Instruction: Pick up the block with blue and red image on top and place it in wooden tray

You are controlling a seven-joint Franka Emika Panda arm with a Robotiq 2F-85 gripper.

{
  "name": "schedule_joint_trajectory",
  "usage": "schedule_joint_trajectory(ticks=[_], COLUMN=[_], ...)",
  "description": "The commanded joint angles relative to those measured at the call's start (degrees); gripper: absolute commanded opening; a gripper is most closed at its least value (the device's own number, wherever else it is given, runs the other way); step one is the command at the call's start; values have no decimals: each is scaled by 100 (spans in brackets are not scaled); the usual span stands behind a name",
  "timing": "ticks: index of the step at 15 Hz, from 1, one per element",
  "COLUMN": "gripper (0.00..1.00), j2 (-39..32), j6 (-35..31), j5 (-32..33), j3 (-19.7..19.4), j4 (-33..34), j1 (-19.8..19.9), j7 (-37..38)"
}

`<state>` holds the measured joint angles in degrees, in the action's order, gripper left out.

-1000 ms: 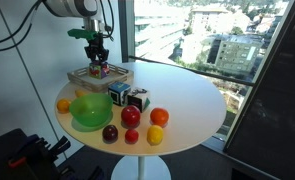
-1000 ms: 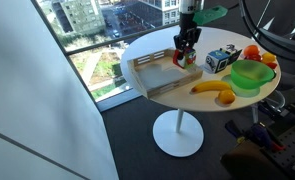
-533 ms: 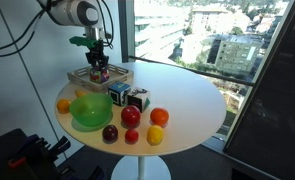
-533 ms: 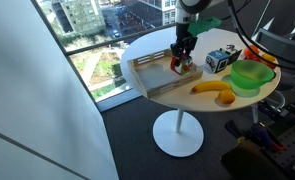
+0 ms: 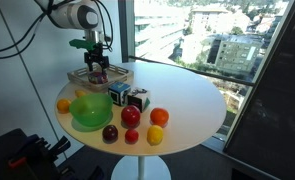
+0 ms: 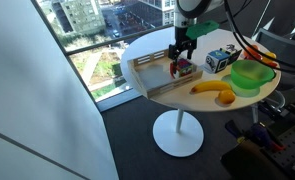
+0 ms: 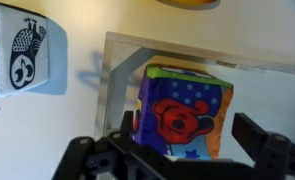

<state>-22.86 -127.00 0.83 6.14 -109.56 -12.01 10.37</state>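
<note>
While the gripper (image 7: 183, 130) is hanging over the wooden tray (image 6: 149, 76), its fingers flanking the block (image 7: 183, 105) but wide open, having let go, the block is sitting low inside the tray near its corner, carry and release done, I judge, retreat remaining.

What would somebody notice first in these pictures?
The bright block with its red-and-blue picture fills the wrist view, right under the pincer at the wooden tray. In an exterior view, a big green bowl sits near the edge of the round white table with colourful fruit beside it. Behind the table, a window looks down on city buildings.
</note>
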Motion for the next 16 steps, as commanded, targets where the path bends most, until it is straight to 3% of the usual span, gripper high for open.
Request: schedule_joint_trajectory(ticks=[1, 16], gripper=[100, 100], j2=[35, 808], j6=[37, 291], j5=[15, 12], j3=[-12, -21], j4=[101, -34], j1=[-14, 16], j7=[123, 410])
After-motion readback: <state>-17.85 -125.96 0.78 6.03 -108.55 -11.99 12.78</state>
